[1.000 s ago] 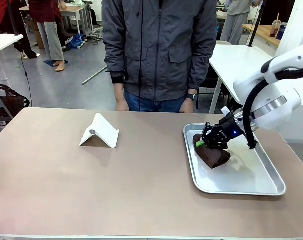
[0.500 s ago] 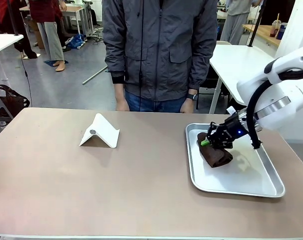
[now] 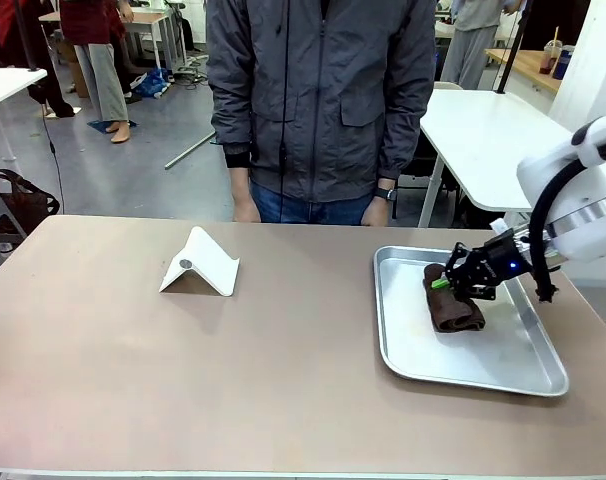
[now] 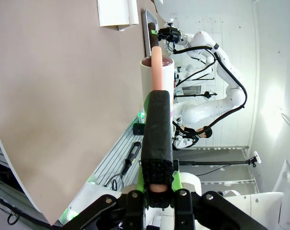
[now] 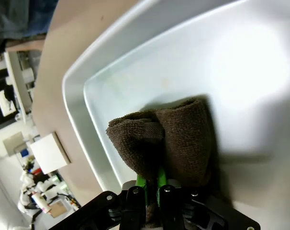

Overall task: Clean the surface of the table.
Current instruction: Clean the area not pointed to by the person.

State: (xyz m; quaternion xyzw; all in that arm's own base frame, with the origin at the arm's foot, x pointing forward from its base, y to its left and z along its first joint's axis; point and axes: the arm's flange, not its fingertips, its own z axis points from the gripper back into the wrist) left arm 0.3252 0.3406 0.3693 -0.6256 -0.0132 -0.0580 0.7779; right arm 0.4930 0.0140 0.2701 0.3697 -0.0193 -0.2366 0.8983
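Beyond the brownish table (image 3: 283,380) we see an open workroom with white-topped tables and a grey floor. The table takes up the whole near part of the front view, its top mostly bare. A person (image 3: 323,100) in a grey jacket stands at its far edge, arms hanging down. From the right comes the white right arm (image 3: 573,195), bent low over a shiny metal tray (image 3: 463,378) that sits on the table's right part. A white folded stand (image 3: 201,262) rests left of the middle, well apart from the tray. Inside the tray lies a brown cloth (image 3: 455,312), bunched and folded. The right gripper (image 3: 445,283) has its green pads pressed together on the cloth's upper fold. In the right wrist view the fingers pinch the cloth between them, and the cloth's lower part touches the tray floor. In the left wrist view the left gripper (image 4: 157,199) is clamped on a peach rod (image 4: 157,72) that wears a black textured sleeve (image 4: 157,139). The rod points at a white cylinder (image 4: 157,81), and we cannot tell whether they touch.
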